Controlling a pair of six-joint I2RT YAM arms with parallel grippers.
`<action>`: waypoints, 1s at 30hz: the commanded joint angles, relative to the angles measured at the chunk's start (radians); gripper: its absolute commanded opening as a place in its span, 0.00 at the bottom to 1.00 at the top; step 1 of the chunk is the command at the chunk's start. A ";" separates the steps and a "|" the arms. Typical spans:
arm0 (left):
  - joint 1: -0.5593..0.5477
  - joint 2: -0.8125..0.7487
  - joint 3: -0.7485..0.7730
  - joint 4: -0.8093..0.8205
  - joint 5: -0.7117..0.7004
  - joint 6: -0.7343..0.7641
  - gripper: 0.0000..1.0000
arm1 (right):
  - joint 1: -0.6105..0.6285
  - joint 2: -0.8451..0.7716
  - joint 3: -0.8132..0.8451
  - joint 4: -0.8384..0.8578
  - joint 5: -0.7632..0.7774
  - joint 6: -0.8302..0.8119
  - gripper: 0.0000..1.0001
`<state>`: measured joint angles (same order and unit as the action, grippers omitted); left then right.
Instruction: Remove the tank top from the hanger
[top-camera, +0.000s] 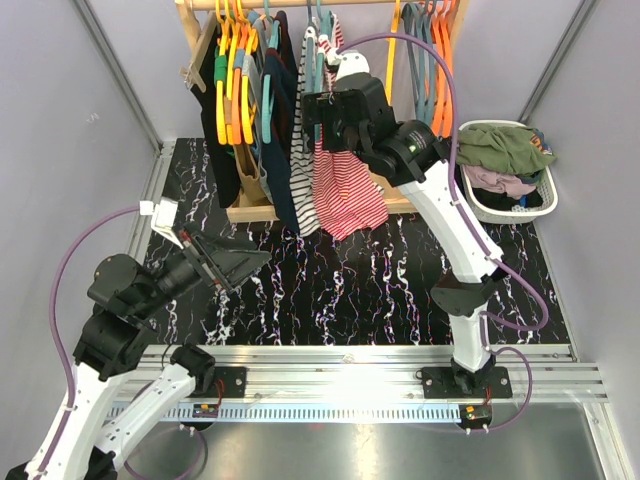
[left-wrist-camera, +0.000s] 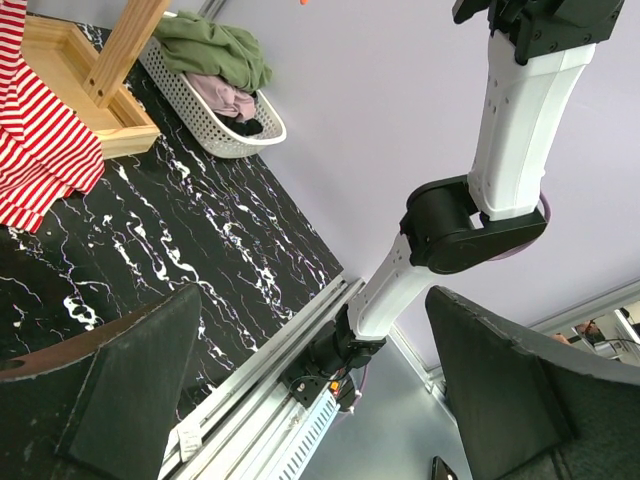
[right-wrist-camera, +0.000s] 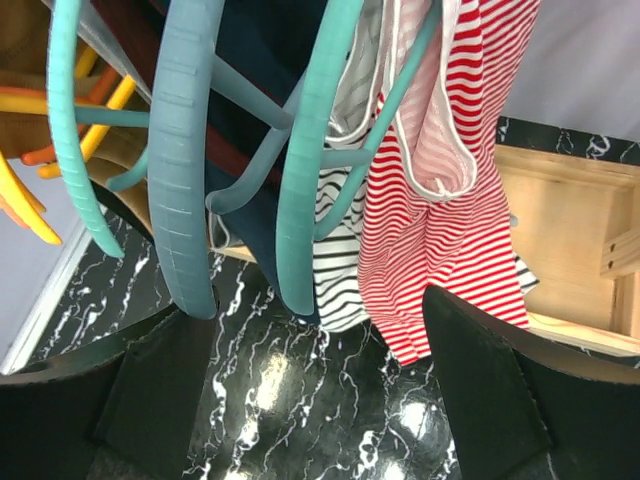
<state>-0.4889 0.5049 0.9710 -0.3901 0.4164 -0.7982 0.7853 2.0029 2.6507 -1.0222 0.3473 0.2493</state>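
The right arm stands tall from its base, its white forearm slanting up and left toward the wooden clothes rack (top-camera: 250, 212). The wrist is bent so that the right gripper (top-camera: 318, 118) faces into the row of hanging clothes. In the wrist view, the right gripper (right-wrist-camera: 315, 335) has its jaws spread wide and grips nothing. The lower curves of several teal plastic hangers (right-wrist-camera: 310, 200) hang just ahead of the gap.

The red-and-white striped tank top (right-wrist-camera: 440, 230) is on the rack. Its strap is looped over a teal hanger arm, just right of a black-and-white striped garment (right-wrist-camera: 335, 270). From above, the tank top (top-camera: 348, 190) drapes down below the right wrist.

The left arm is folded low at the near left, elbow bent. The left gripper (top-camera: 250, 262) points right over the black marble-patterned table (top-camera: 330, 290), jaws wide and empty.

A white plastic laundry basket (top-camera: 470, 205) of clothes sits at the right, well apart from both grippers.
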 joint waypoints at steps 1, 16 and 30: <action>0.004 -0.022 0.012 0.027 -0.018 -0.001 0.99 | -0.020 0.014 0.014 0.056 0.107 0.005 0.90; 0.004 -0.086 -0.023 0.017 -0.030 -0.016 0.99 | -0.072 -0.194 -0.369 0.272 -0.027 0.016 0.91; 0.004 -0.108 -0.022 0.002 -0.019 -0.016 0.99 | -0.162 -0.308 -0.494 0.320 -0.076 0.028 0.93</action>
<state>-0.4889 0.4011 0.9459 -0.4175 0.3935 -0.8131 0.6525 1.7123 2.1029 -0.7582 0.3031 0.2760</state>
